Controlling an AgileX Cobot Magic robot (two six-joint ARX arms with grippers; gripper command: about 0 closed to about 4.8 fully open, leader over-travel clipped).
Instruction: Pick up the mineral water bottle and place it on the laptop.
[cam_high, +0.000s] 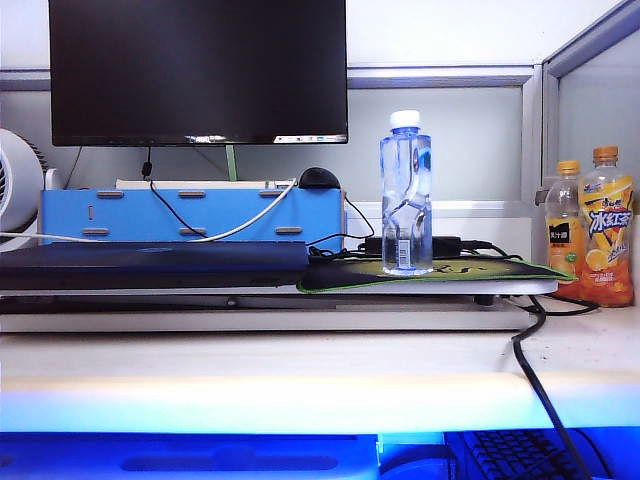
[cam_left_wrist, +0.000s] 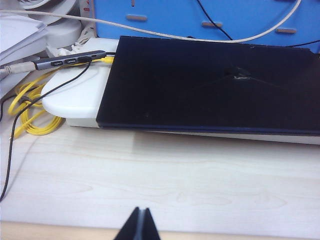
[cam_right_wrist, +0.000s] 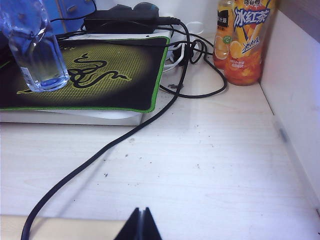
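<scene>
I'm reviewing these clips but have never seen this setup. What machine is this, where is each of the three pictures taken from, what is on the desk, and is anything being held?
It is a two-armed robot. One picture looks at the desk from the front; the other two come from cameras on the wrists. Each shows its own gripper as a dark tip: the left gripper hangs shut before the laptop, the right gripper shut before the mouse mat. The water bottle stands upright on that mat, beside the laptop. Two juice bottles stand at the far right. Nothing is held.

monitor (cam_high: 198, 70) top cropped, mineral water bottle (cam_right_wrist: 31, 47) top cropped
</scene>
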